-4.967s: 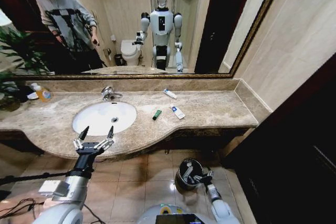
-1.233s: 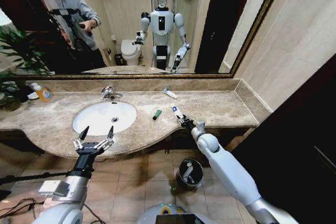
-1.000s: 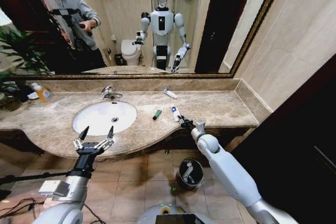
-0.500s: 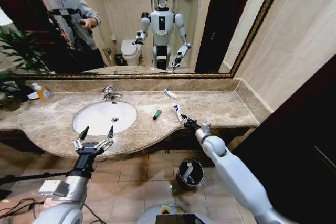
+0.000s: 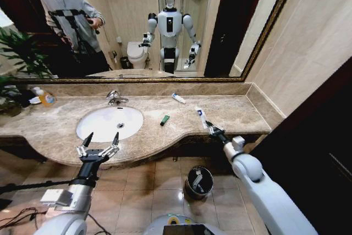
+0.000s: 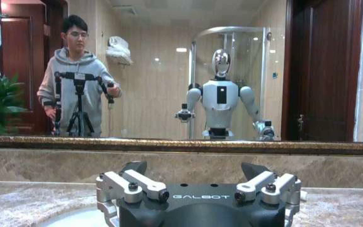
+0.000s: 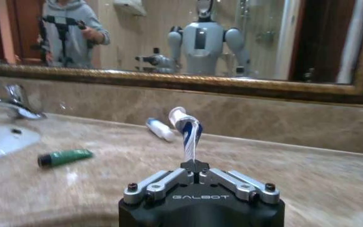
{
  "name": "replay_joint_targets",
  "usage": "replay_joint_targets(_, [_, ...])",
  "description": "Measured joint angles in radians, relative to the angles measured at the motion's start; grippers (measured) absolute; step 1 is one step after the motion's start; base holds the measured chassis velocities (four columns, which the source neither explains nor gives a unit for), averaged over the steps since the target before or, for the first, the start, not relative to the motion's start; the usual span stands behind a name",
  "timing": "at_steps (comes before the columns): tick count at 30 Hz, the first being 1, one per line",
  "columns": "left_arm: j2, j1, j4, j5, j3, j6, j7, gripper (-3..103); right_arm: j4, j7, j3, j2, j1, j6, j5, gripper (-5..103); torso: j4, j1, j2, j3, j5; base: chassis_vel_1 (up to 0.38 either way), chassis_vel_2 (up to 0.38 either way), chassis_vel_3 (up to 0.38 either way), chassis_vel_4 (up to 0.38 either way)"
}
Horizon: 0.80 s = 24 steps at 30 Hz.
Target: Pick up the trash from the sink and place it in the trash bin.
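Right gripper raised over the front edge of the marble surface, near its right end, fingers pinched tight on a white tube with blue marks. Tube clamped at its lower end, standing nearly upright above the gripper, clear of the surface. In the right wrist view, same gripper pressed together on the flat tail of the tube, cap end up.

Farther along the surface, toward the sink: a dark green tube lying flat between basin and held tube, seen also from the right wrist. Another white tube lying near the back wall under the mirror, also visible from the right wrist. Both well apart from the gripper.

Black trash bin on the tiled floor below the surface, beside the right arm, something pale inside it.

Left gripper parked high before the sink, fingers spread wide, holding nothing; from the left wrist view both fingers apart, facing the mirror.
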Motion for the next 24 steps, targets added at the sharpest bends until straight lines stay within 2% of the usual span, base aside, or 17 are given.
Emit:
replay_joint_targets(4, [0.0,0.0,0.0,0.0,0.0,0.0,0.0,100,0.027,-0.013,0.064,0.052,-0.136,0.086,-0.061,0,0.0,0.0,0.0,0.0,-0.0002,0.0,0.0,0.0,0.0])
replay_joint_targets(8, [0.0,0.0,0.0,0.0,0.0,0.0,0.0,100,0.027,-0.02,0.081,0.088,-0.189,0.128,-0.089,0,0.0,0.0,0.0,0.0,0.0001,0.0,0.0,0.0,0.0])
replay_joint_targets(10, [0.0,0.0,0.0,0.0,0.0,0.0,0.0,100,0.012,-0.025,0.089,0.145,-0.251,0.186,-0.128,0,0.0,0.0,0.0,0.0,-0.0002,0.0,0.0,0.0,0.0])
replay_joint_targets(14, [0.0,0.0,0.0,0.0,0.0,0.0,0.0,100,-0.025,-0.027,0.076,0.213,-0.312,0.239,-0.189,0,0.0,0.0,0.0,0.0,-0.0001,0.0,0.0,0.0,0.0])
replay_joint_targets(16, [0.0,0.0,0.0,0.0,0.0,0.0,0.0,100,-0.063,-0.027,0.062,0.249,-0.333,0.254,-0.237,0,0.0,0.0,0.0,0.0,-0.0001,0.0,0.0,0.0,0.0])
replay_joint_targets(21, [0.0,0.0,0.0,0.0,0.0,0.0,0.0,100,-0.149,-0.02,0.036,0.276,-0.335,0.247,-0.285,0,0.0,0.0,0.0,0.0,-0.0004,0.0,0.0,0.0,0.0])
replay_joint_targets(24, [0.0,0.0,0.0,0.0,0.0,0.0,0.0,100,-0.3,-0.021,0.026,0.296,-0.277,0.267,-0.359,0,0.0,0.0,0.0,0.0,0.0,0.0,0.0,0.0,0.0])
